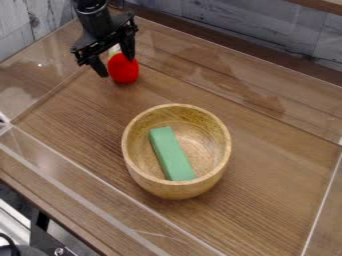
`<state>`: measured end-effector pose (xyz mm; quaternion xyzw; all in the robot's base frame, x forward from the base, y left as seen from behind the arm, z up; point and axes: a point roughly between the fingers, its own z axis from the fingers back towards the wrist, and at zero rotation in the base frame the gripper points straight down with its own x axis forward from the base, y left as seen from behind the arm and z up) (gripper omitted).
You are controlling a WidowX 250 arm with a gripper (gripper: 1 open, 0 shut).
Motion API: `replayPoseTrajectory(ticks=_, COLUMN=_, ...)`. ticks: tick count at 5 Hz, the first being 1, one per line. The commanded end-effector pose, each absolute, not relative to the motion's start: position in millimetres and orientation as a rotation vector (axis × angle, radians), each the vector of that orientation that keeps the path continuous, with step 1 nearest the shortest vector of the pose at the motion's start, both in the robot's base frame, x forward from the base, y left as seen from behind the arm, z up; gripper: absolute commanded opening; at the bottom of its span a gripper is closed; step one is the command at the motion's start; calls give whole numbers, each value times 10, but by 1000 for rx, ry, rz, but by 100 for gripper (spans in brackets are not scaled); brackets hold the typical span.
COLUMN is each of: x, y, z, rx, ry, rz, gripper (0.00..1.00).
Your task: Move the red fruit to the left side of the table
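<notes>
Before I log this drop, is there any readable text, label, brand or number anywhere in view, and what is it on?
None: no word, label, brand, number or sign can be read in this view.
The red fruit, gripper, wooden bowl, green block, table and acrylic walls show no print.
The dark shapes at the lower left corner are too blurred to tell whether they carry any marking.

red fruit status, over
Gripper jaws open, straddling red fruit. Fruit down on table, far left. Bowl with green block well clear.
</notes>
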<state>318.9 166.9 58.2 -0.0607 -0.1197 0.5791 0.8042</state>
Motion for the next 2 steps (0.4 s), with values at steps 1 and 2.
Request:
replayPoseTrajectory(ticks=1, x=3302, y=1722, z=670, rx=-121, ry=-319, rz=1232, gripper=100)
replayPoseTrajectory(ticks=2, x=3255, y=1769, z=673, rx=-99, ry=-326, rz=1231, gripper=100)
